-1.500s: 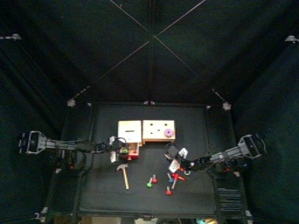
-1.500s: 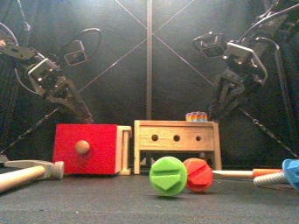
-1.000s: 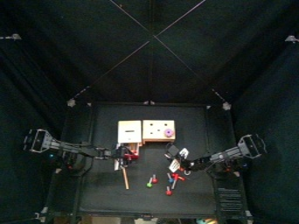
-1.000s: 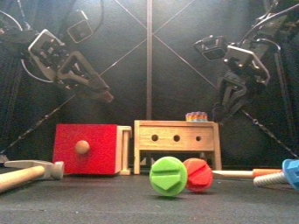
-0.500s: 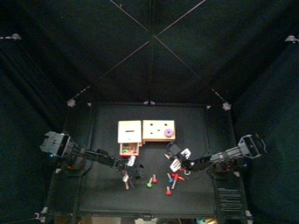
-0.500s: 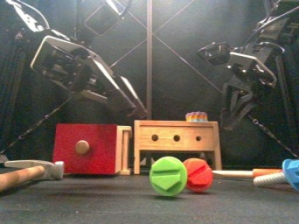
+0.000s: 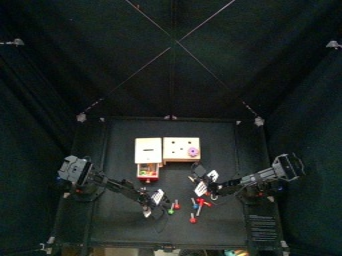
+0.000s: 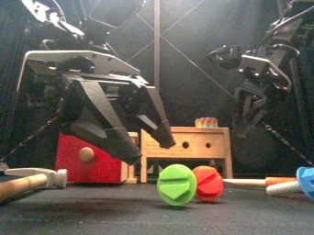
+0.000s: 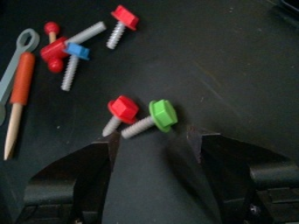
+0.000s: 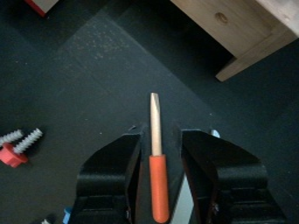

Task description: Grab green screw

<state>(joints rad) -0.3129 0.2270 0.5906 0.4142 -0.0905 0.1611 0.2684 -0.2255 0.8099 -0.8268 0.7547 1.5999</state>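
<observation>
The green screw [image 9: 160,114] lies on the black table beside a red screw [image 9: 122,108], just ahead of my left gripper [image 9: 158,147], whose jaws stand wide open and empty. From the front, the green screw [image 8: 175,183] is near and large, with the left gripper [image 8: 132,147] hanging open just behind and above it. From above, the screw [image 7: 174,208] sits right of the left gripper [image 7: 156,200]. My right gripper [image 8: 249,92] hangs high at the right, jaws apart, holding nothing.
A red block [image 8: 88,154] and a wooden bench [image 8: 186,141] stand behind the screws. An orange-handled screwdriver [image 10: 153,166] lies on the table below the right gripper. More red and blue screws [image 9: 73,61] and a hammer handle [image 8: 22,186] lie about.
The left arm has swung forward and down toward the screws, and its jaws have opened a little wider. The right arm has stayed put.
</observation>
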